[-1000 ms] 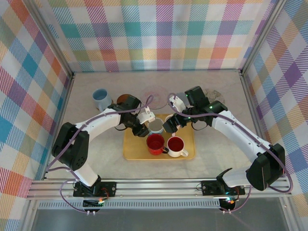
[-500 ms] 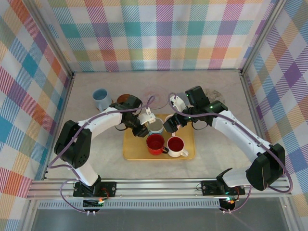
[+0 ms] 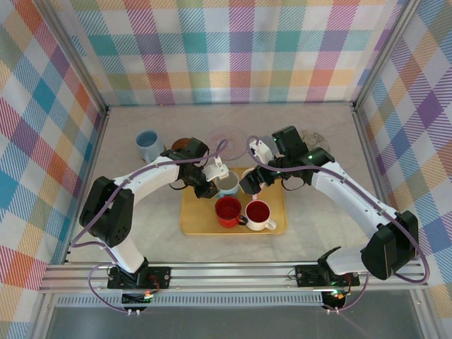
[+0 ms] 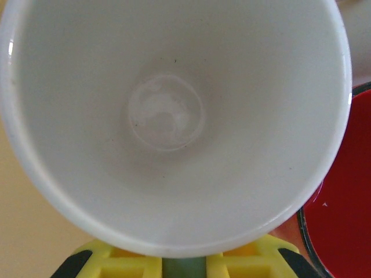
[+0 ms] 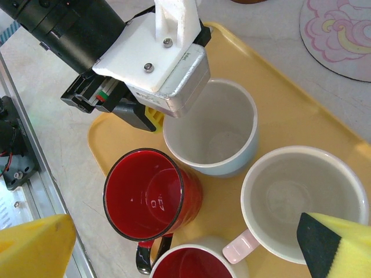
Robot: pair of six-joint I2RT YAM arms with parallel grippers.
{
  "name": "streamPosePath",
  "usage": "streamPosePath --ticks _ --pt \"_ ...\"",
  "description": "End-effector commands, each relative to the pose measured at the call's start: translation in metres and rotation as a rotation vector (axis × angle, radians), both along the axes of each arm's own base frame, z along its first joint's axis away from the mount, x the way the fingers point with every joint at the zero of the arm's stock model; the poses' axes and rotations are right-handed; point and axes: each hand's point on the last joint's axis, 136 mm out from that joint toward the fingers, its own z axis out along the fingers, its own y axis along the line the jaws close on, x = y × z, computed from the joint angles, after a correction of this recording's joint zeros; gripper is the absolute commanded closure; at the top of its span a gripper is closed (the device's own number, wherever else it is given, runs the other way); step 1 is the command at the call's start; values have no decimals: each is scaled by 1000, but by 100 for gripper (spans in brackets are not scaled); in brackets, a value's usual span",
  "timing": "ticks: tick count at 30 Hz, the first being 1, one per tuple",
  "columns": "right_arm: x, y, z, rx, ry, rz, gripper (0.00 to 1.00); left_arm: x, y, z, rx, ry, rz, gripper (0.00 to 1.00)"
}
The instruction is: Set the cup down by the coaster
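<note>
Draws left fingers point(image 5: 153, 116) tighter about the cup point(image 5: 211, 130) rim, cannot tell if clamped yet, keeps right fingers point(image 5: 339, 246) wide apart, readies a lift toward the coaster point(image 5: 339, 29).

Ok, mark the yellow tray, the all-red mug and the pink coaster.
yellow tray point(image 5: 290, 113): right wrist view, bare floor of the tray.
all-red mug point(image 5: 152, 194): right wrist view, inside bottom.
pink coaster point(image 5: 342, 29): right wrist view, patterned top face.
</note>
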Motion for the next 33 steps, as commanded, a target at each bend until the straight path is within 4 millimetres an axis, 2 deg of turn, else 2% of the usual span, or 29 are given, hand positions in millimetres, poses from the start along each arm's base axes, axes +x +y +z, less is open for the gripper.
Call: streamPosePath --ticks 1,3,15,26,33 --pt "1 0 4 14 -25 4 1 -1 -2 -3 19 10 -15 92" --pt "2 0 3 13 -26 3 1 2 1 -3 34 -2 -2 100" --pt "3 0 3 14 -27 2 1 29 11 7 59 -154 120 100" --pt "4 1 2 16 -29 6 1 27 24 4 90 -158 193 100" --pt "5 2 3 19 -30 7 1 29 48 5 143 -178 247 100"
